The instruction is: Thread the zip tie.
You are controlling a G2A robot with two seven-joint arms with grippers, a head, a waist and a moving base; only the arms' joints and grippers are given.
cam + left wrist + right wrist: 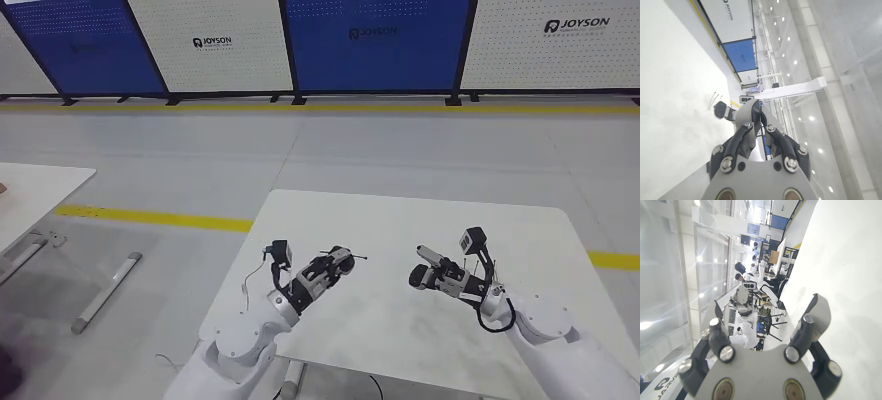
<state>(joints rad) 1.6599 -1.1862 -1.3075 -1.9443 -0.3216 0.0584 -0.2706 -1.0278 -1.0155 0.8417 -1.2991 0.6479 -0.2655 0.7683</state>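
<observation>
Left arm pose: the white arm comes in over the near edge of the flat matte white table. Its forearm angles toward the table's middle, with the left gripper held over the table.
Left gripper state: clenched, with the silver fingers and black linkages pinched tight on a thin black plastic zip tie.
Zip tie place: clamped between the left fingertips. A short end pokes out past the tips, over the table's middle and off the surface.
Right arm pose: the white arm also enters over the table's near edge, at the opposite corner. A black cable loops at the wrist, and the right gripper hangs over the table's middle, tips turned toward the left gripper with a gap between them.
Right gripper state: released, jaws spread wide apart.
Materials: the fingers are brushed metal plates with dark pads, joined by black links on shiny round pins. The table top is smooth with faint specks.
Left wrist view: three thin dark spare zip ties with small heads lie flat on the table, side by side and slightly curved, near the right gripper.
Right wrist view: the table runs past one open finger, with the left gripper farther off between the two.
Top view: both arms over the table's near half, grippers level with each other.
</observation>
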